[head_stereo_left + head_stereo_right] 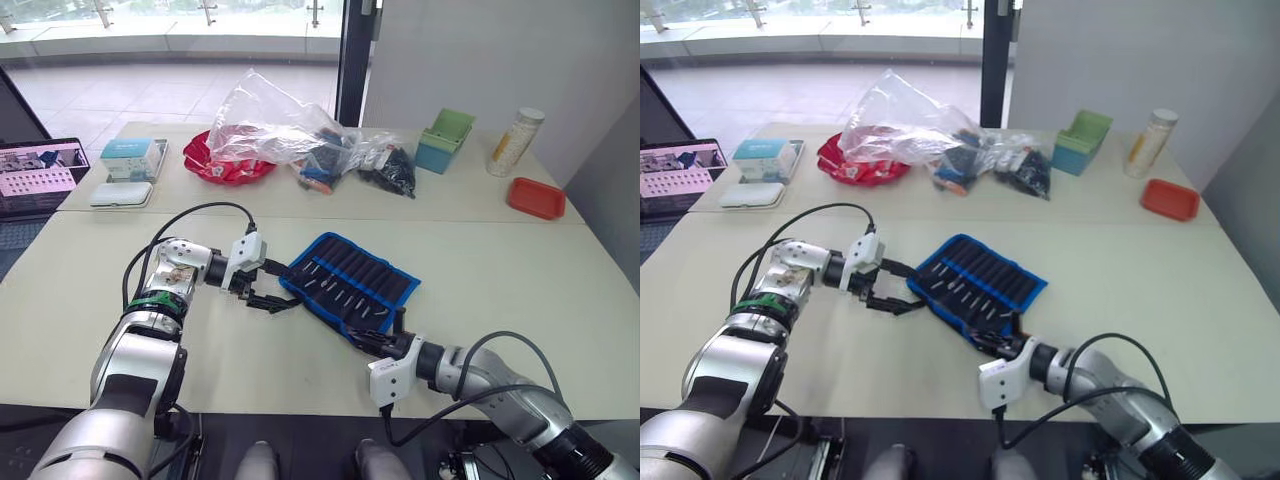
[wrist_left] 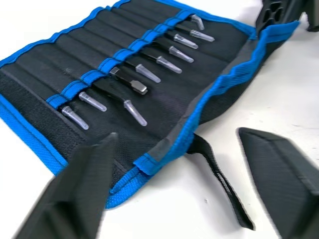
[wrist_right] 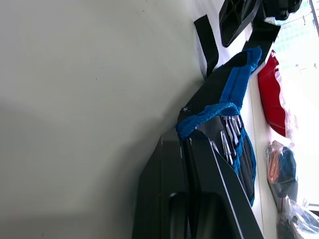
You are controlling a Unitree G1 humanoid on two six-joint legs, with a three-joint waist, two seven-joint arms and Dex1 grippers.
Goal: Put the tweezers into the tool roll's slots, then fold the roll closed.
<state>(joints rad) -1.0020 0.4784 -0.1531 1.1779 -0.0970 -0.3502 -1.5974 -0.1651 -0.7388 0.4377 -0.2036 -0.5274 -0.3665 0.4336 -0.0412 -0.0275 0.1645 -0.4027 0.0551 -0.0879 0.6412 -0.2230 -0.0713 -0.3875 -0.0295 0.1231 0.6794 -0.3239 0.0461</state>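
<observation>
The tool roll (image 1: 352,280) lies open on the table, black with blue edging. Several tweezers (image 2: 144,74) sit in its slots (image 2: 99,77), their tips capped in clear plastic. My left gripper (image 1: 272,288) is open just off the roll's left end, its fingers (image 2: 82,191) on either side of the corner where the black strap (image 2: 219,184) trails onto the table. At the near edge, my right gripper (image 1: 373,343) is shut on the roll's blue-edged corner (image 3: 212,113), which is lifted slightly off the table.
Along the far side stand a clear plastic bag (image 1: 280,130) over a red bowl (image 1: 225,168), a green box (image 1: 445,140), a bottle (image 1: 517,140) and a red tray (image 1: 536,197). A white case (image 1: 120,194) and a small box (image 1: 132,158) lie far left.
</observation>
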